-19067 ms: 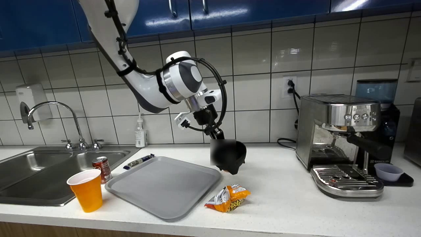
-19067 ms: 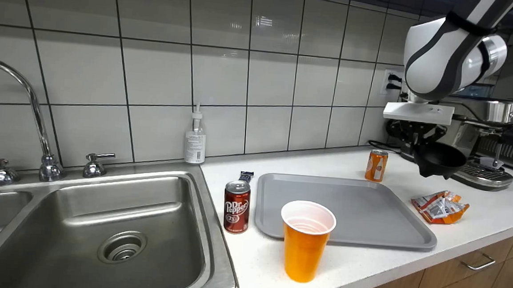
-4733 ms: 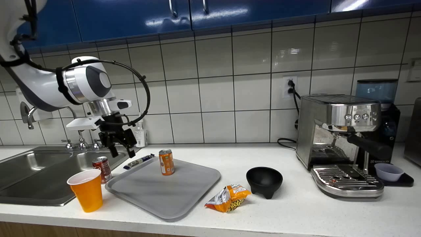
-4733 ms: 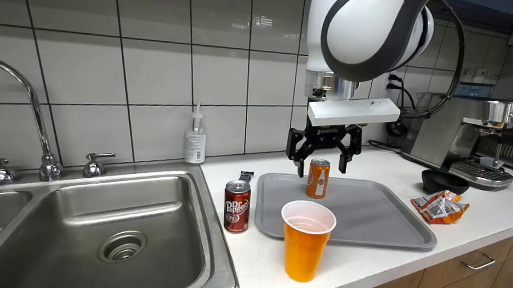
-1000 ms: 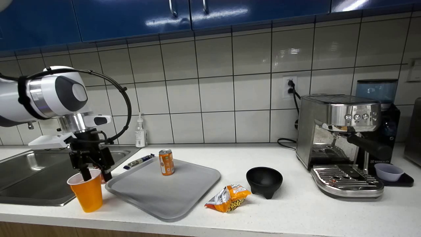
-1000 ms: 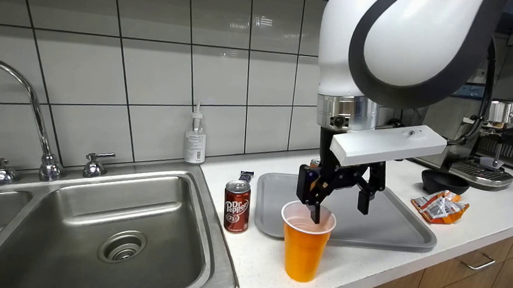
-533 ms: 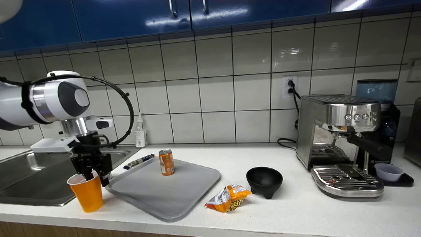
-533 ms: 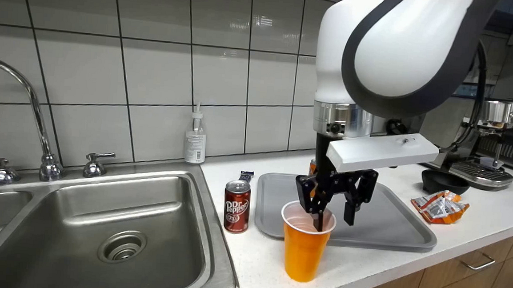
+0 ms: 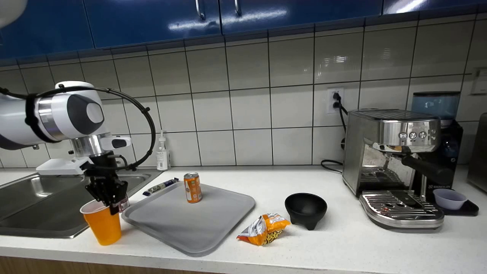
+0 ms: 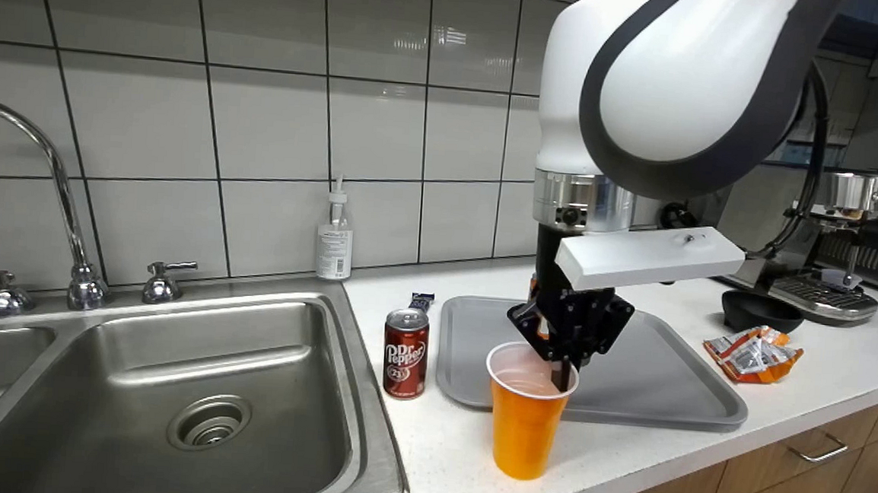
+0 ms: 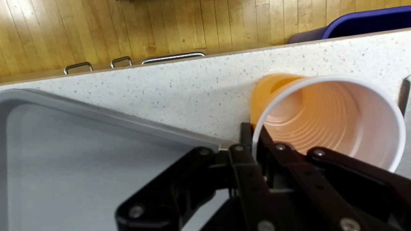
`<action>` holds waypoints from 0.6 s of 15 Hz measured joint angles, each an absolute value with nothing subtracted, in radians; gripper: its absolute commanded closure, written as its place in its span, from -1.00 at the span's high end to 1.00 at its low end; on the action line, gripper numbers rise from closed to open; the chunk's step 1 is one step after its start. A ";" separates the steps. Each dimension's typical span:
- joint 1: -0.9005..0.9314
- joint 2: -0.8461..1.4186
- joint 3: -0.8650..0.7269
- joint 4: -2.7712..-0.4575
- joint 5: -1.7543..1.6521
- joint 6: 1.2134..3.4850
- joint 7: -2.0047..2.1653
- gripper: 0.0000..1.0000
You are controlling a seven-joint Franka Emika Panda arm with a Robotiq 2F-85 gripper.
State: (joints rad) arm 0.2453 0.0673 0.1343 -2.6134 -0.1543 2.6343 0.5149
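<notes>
Hand point(image 11: 256, 134) has the cup point(image 10: 525, 431) pinched by its rim, and in an exterior view they pretty much block out the red can point(image 9: 124, 204).

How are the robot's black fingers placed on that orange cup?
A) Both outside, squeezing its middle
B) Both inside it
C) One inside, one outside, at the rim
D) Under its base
C: in the wrist view, the white rim of the orange cup runs between the two fingers, one inside and one outside.

cup point(image 10: 525, 438): orange, white-rimmed | gripper point(image 11: 255, 135): black | counter point(image 11: 179, 96): speckled white
</notes>
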 measured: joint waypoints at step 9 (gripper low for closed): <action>0.245 0.046 0.142 -2.610 -0.136 2.662 0.488 -0.98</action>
